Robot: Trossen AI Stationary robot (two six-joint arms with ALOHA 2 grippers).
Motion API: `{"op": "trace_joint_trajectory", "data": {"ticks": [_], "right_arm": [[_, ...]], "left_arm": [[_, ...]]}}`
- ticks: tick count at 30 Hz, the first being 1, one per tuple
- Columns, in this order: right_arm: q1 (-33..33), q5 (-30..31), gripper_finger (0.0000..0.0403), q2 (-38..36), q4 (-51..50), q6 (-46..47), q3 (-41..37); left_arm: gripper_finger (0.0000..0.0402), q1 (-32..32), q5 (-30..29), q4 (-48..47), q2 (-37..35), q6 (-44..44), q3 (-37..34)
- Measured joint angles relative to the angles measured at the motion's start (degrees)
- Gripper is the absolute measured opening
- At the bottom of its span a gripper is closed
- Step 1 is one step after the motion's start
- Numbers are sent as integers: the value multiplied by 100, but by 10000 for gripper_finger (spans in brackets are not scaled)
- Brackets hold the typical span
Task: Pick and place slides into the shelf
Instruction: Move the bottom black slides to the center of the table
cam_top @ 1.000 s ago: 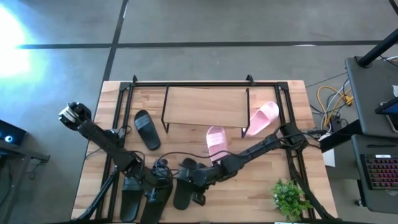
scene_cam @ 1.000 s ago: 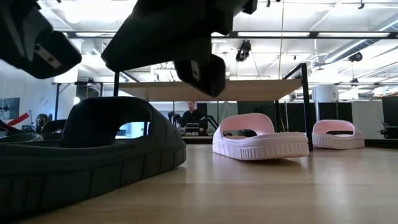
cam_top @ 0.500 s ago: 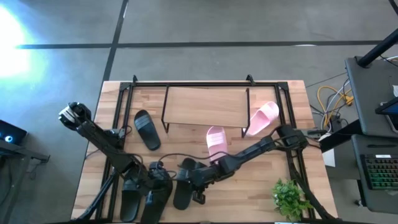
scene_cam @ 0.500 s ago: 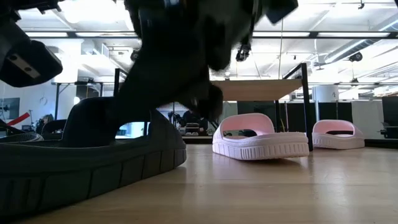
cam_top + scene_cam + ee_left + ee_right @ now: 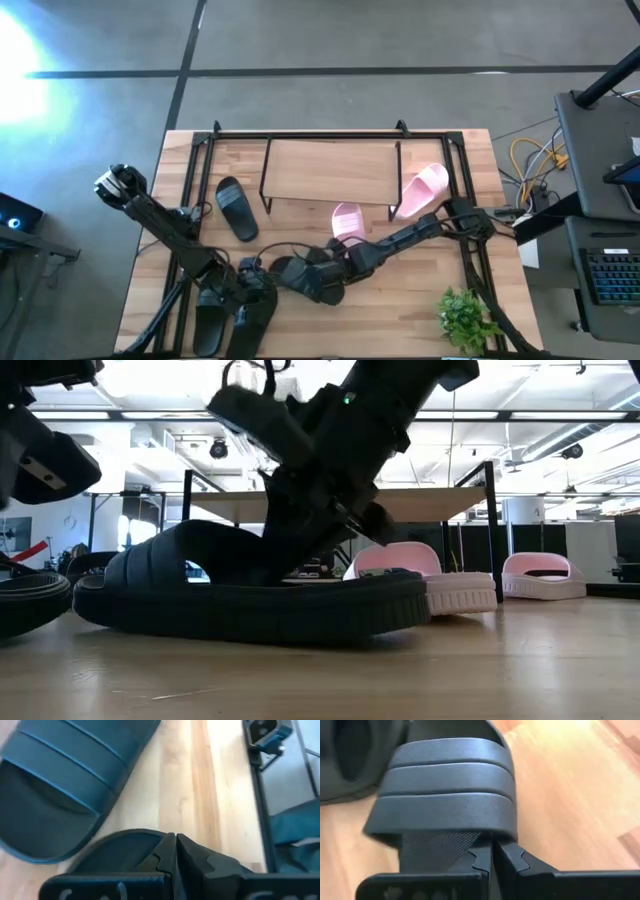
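My right gripper (image 5: 492,851) pushing black slide (image 5: 250,595), now swung crosswise before shelf (image 5: 330,170) | nothing in its jaws | left gripper (image 5: 175,851) pressed together.

Four black slides (image 5: 237,208), two pink slides (image 5: 421,190), one shelf (image 5: 330,170).

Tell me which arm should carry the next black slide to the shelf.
Right. The right gripper is shut and empty against the strap of a black slide at mid-table, with open wood between it and the shelf. The left gripper sits lower-left among other black slides.
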Motion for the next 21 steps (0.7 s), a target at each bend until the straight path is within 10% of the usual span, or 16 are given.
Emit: {"op": "trace_joint_trajectory", "data": {"ticks": [8,21], "right_arm": [[-20,-344,9,-65,48,-93,26],[-60,-150,9,-256,-5,-127,39]], "left_arm": [[0,397,-669,19,0,4,-241],[0,1676,25,518,0,1370,-543]]}}
